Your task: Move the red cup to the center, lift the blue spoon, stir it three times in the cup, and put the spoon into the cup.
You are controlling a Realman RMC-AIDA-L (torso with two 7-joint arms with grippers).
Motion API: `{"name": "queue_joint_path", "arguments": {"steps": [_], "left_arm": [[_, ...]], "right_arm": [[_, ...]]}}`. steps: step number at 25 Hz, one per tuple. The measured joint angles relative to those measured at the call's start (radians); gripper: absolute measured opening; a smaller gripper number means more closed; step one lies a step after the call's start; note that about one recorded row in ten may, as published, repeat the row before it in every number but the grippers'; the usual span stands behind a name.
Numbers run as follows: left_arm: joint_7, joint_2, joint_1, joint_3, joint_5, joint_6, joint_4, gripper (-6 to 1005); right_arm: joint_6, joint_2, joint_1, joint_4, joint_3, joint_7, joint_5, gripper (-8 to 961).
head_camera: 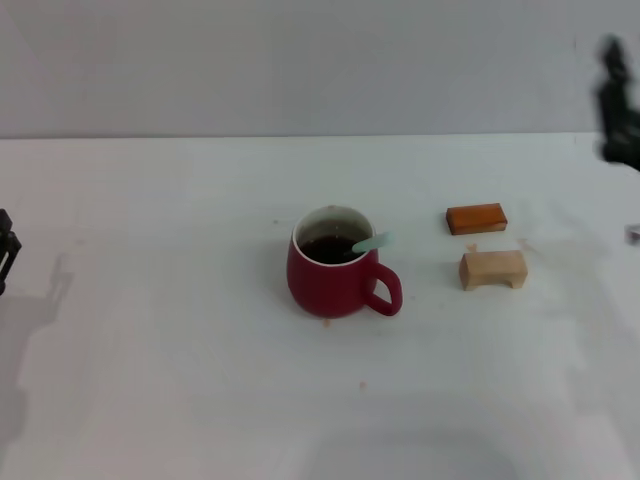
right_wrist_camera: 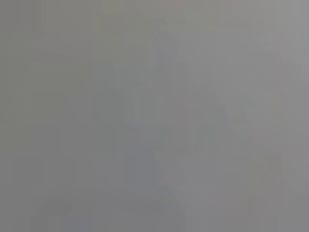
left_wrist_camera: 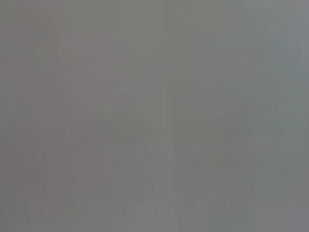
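In the head view the red cup point(head_camera: 335, 275) stands upright at the middle of the white table point(head_camera: 180, 380), its handle turned toward the front right and dark liquid inside. The blue spoon point(head_camera: 373, 242) rests in the cup, its pale handle leaning out over the right rim while its bowl is hidden in the liquid. My left gripper point(head_camera: 6, 248) sits at the far left edge, well away from the cup. At the upper right edge, my right gripper point(head_camera: 618, 100) is raised and blurred. Both wrist views are plain grey and show nothing.
An orange-brown block point(head_camera: 476, 218) lies to the right of the cup, and a pale wooden block point(head_camera: 493, 269) sits just in front of it. A grey wall runs behind the table.
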Motion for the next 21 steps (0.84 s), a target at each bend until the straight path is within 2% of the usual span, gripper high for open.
{"name": "queue_joint_path", "arguments": {"steps": [1,5,12,18,21], "left_arm": [[0.0,0.0,0.0,0.0,0.0,0.0,0.0,834],[-0.011,0.001,0.0,0.0,-0.013,0.0,0.004,834],[-0.012,0.001,0.001,0.001,-0.013,0.012,0.004,834],[-0.012,0.0,0.009,0.003,-0.013,0.023,0.001,834],[-0.012,0.0,0.012,0.005,-0.013,0.026,0.002,834]], "right_arm": [[0.0,0.0,0.0,0.0,0.0,0.0,0.0,384],[-0.133,-0.002,0.005,-0.184,-0.042,0.009,0.205,393],[-0.268,-0.001,-0.01,-0.262,-0.083,0.065,0.247,595],[-0.29,0.001,-0.013,-0.288,-0.091,0.072,0.255,753],[-0.294,0.0,-0.013,-0.292,-0.095,0.072,0.262,753]]}}
